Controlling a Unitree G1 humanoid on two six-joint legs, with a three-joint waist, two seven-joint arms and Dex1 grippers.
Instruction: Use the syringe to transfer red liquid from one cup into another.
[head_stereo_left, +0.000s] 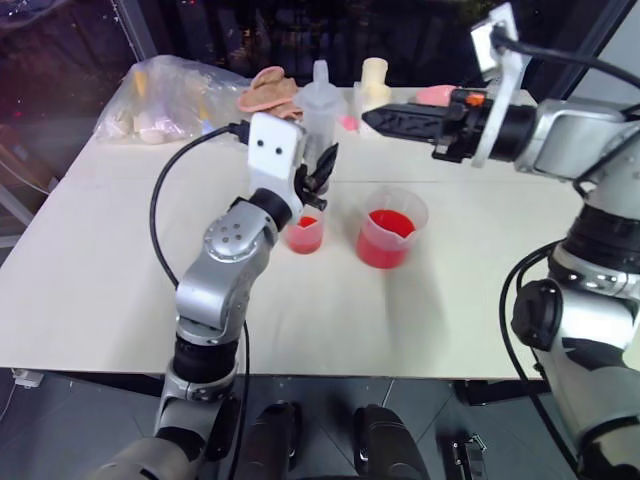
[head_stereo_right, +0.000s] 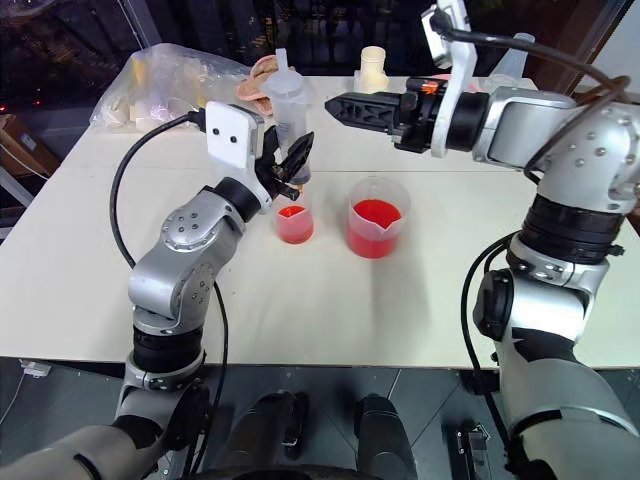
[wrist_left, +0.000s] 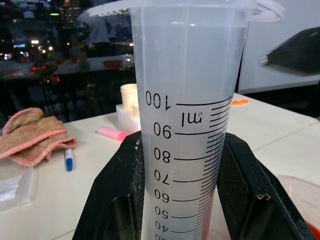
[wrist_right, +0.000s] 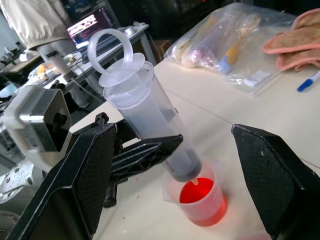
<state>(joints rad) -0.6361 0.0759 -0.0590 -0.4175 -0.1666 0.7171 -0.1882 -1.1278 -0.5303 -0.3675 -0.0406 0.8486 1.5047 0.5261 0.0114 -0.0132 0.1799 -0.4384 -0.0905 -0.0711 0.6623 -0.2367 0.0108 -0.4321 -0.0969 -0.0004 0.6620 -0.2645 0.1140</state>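
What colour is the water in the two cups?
Bright red, in the small cup and the big cup; right eye view shows it best.

1. Pale table (head_stereo_left: 120, 290) spanning the frame's middle.
2. Near centre, standing on it: smaller cup (head_stereo_left: 305, 232) and, just right, spouted beaker (head_stereo_left: 390, 228), both holding red liquid (head_stereo_left: 388, 224).
3. Upper left: plastic bag (head_stereo_left: 170, 100); beside it, pink cloth (head_stereo_left: 268, 92).
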